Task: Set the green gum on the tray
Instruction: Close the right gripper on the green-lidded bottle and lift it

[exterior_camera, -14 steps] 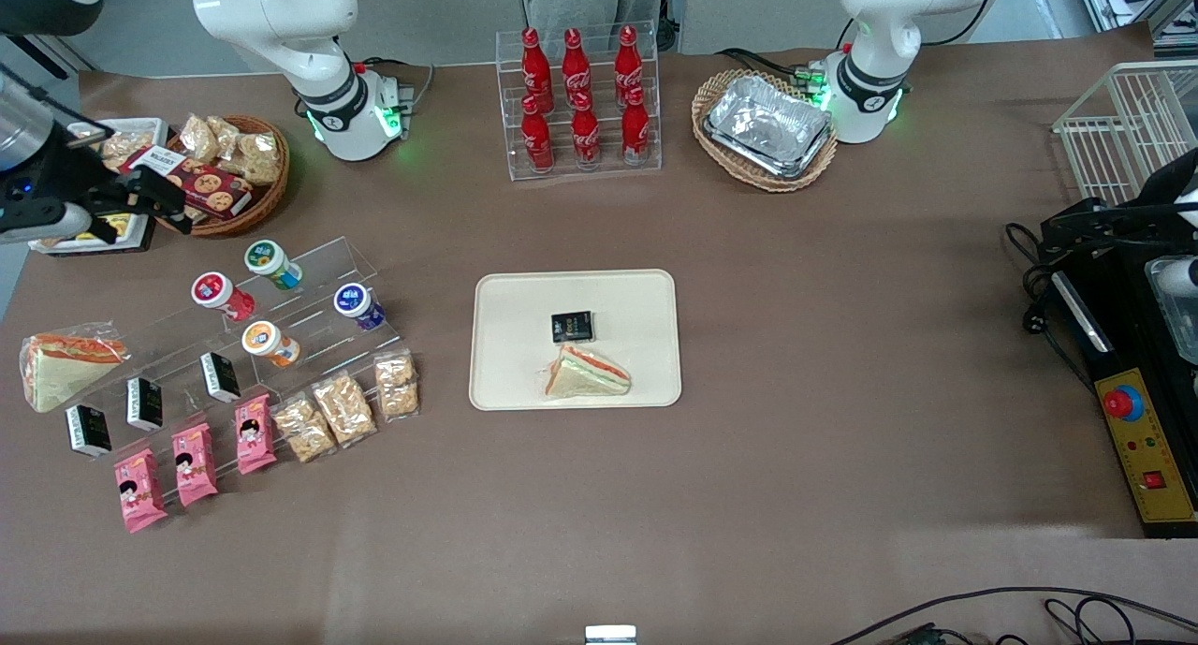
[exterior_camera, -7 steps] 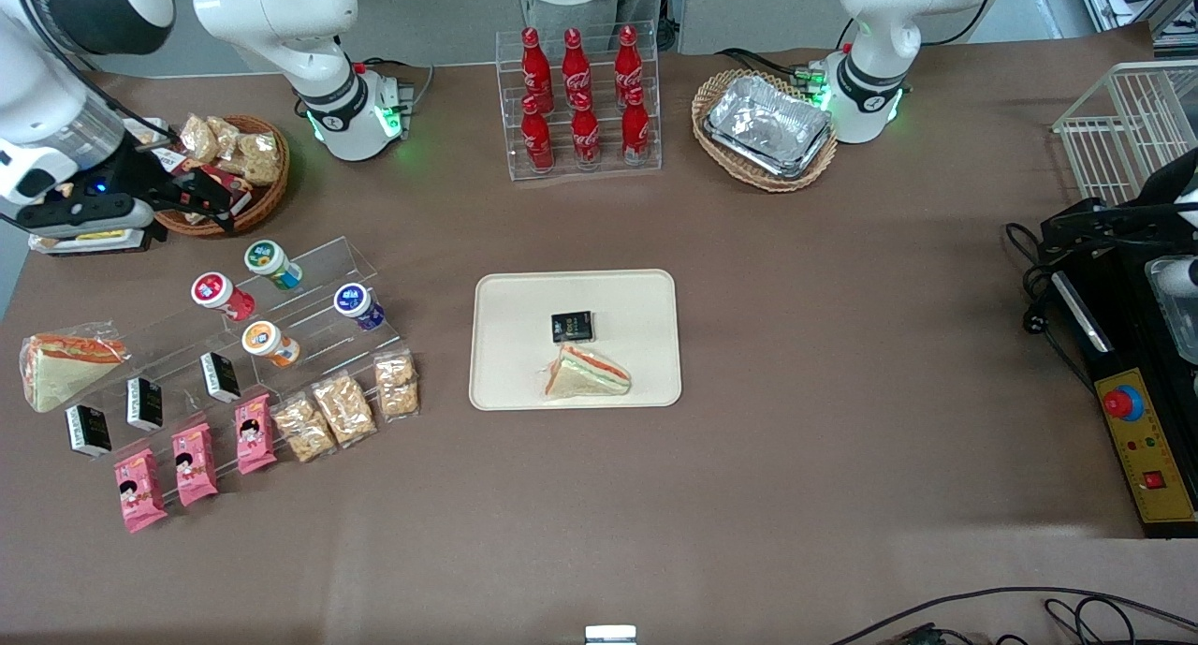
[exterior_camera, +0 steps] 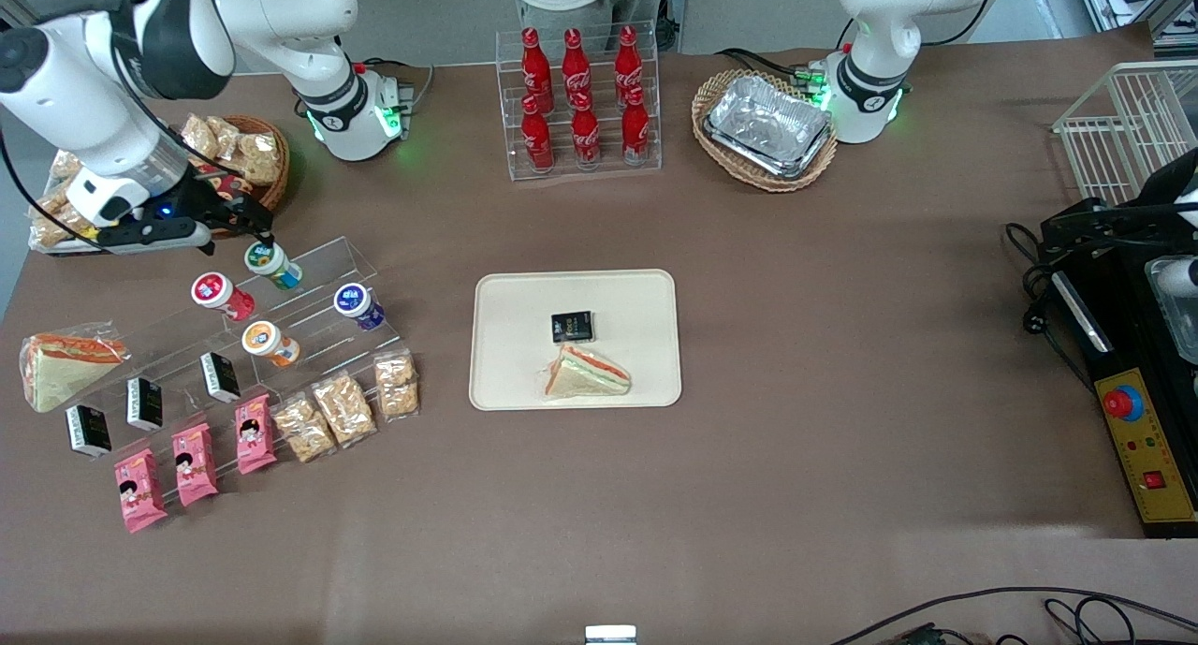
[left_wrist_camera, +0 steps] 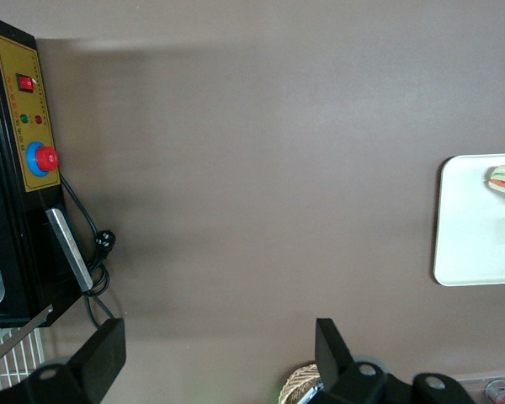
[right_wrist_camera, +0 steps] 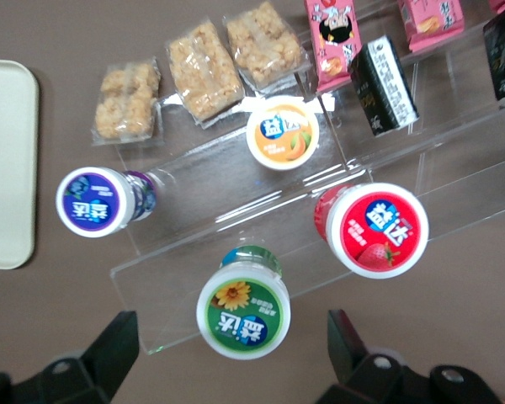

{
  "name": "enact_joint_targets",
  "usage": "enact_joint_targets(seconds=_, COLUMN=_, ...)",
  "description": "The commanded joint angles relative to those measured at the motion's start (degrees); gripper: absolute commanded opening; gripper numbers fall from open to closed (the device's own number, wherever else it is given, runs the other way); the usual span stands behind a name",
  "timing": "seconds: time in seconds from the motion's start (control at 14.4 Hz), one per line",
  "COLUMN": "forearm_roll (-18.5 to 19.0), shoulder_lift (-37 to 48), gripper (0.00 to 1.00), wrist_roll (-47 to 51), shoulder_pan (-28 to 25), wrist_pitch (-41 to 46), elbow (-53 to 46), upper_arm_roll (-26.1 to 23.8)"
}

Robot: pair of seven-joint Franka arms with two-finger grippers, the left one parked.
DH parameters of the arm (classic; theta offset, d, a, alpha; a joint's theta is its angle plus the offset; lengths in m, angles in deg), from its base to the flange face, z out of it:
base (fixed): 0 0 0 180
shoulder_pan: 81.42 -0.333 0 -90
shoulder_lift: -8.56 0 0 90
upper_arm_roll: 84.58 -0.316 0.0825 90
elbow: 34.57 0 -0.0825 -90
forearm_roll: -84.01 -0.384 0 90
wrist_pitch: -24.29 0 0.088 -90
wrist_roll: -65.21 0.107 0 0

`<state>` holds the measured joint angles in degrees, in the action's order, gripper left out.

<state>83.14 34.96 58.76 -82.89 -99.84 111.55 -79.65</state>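
Landmark = clear stepped rack (exterior_camera: 271, 317) at the working arm's end of the bench (exterior_camera: 796, 345).

Green gum (exterior_camera: 271, 263) sits on the rack's top step, farthest from the front camera of the rack's canisters; lies tilted w/ white lid facing up. In the wrist view its lid (right_wrist_camera: 243, 312) shows a flower print & green ring.

Pincer (exterior_camera: 259, 230) hangs well above the rack's top step, slightly farther from the front camera than the gum. Fingers (right_wrist_camera: 109, 353) are spread wide, one each side of the gum lid in the wrist view, not touching it; nothing held.

Also on the rack: red canister (exterior_camera: 217, 294) beside the gum on the same step; orange canister (exterior_camera: 270, 342) one step lower, nearer the camera; blue-purple canister (exterior_camera: 357, 306) at the rack's end toward the tray. Small black boxes (exterior_camera: 220, 376) stand on the lower steps. Pink packets (exterior_camera: 195, 462) & clear bags of puffed snacks (exterior_camera: 344, 408) lie at the rack's foot, nearest the camera.

Tray (exterior_camera: 505, 345) lies flat on the bench, well apart from the rack, toward the parked arm's end. It carries a wrapped sandwich (exterior_camera: 588, 373) & a small black packet (exterior_camera: 572, 327), packet farther from the camera than the sandwich.
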Motion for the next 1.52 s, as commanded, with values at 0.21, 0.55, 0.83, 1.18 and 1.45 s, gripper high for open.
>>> enact_joint_targets(seconds=0.21, forearm_roll=-0.45, shoulder_lift=3.04, gripper=1.00, wrist_roll=-0.67, shoulder_pan=0.94, wrist_pitch=-10.15, elbow=10.57, upper_arm_roll=0.08)
enact_joint_targets(seconds=0.55, forearm_roll=-0.45, shoulder_lift=2.52, gripper=1.00, wrist_roll=-0.05, shoulder_pan=0.86, wrist_pitch=-14.20, elbow=13.30, upper_arm_roll=0.00)
enact_joint_targets(seconds=0.83, forearm_roll=-0.53, shoulder_lift=1.29, gripper=0.50, wrist_roll=1.26, shoulder_pan=0.77, wrist_pitch=-14.38, elbow=12.87, upper_arm_roll=-0.01)
enact_joint_targets(seconds=1.18, forearm_roll=-0.53, shoulder_lift=0.32, gripper=0.26, wrist_roll=2.32, shoulder_pan=0.68, wrist_pitch=-14.38, elbow=11.99, upper_arm_roll=-0.01)
enact_joint_targets(seconds=1.45, forearm_roll=-0.62, shoulder_lift=0.32, gripper=0.18, wrist_roll=2.41, shoulder_pan=0.77, wrist_pitch=-13.94, elbow=11.46, upper_arm_roll=-0.01)
